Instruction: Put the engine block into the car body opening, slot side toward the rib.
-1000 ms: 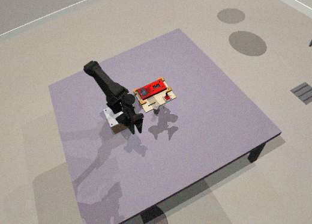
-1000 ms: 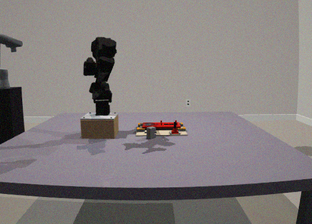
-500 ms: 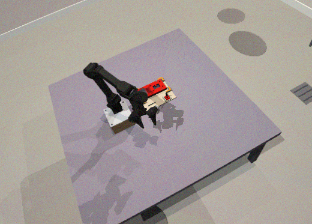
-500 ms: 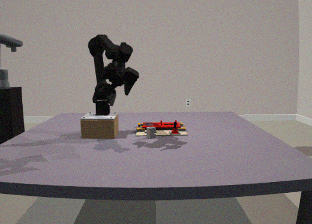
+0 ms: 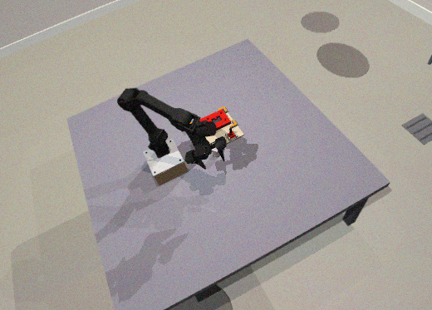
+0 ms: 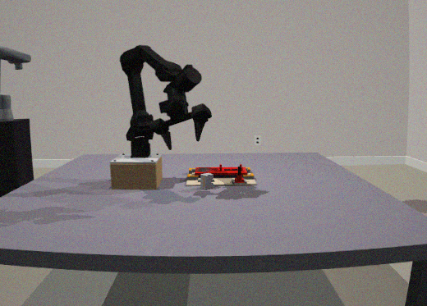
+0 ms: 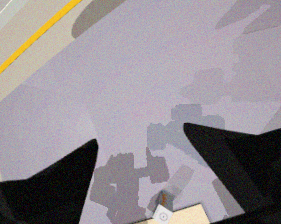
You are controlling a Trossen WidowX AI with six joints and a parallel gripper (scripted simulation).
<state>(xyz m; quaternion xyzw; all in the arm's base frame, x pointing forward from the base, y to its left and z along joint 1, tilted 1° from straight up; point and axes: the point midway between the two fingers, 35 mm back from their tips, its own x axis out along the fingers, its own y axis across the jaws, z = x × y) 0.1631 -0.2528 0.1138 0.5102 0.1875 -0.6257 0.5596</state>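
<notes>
While the arm hovers high, its jaws [image 6: 183, 129] hang spread and hold nothing.
Small grey engine block [image 6: 206, 180] stands on the tabletop [image 6: 287, 207] below them (slightly right), beside the red car body [image 6: 222, 171].

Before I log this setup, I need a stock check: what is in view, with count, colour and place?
Table: one, lilac-grey top on dark legs, middle of the room.
Board: one, cream, lying on the table right of the arm's base.
Car body: one, red with orange corner pieces, lying on the board's far part.
Engine block: one, light grey, standing at the board's near edge, outside the car body.
Small upright piece: one, red, on the board's right part.
Base block: one, tan with a pale top plate, on the table.
Arm: one, black, mounted on the base block.
Gripper: one, black, open, above the board, holding nothing.
</notes>
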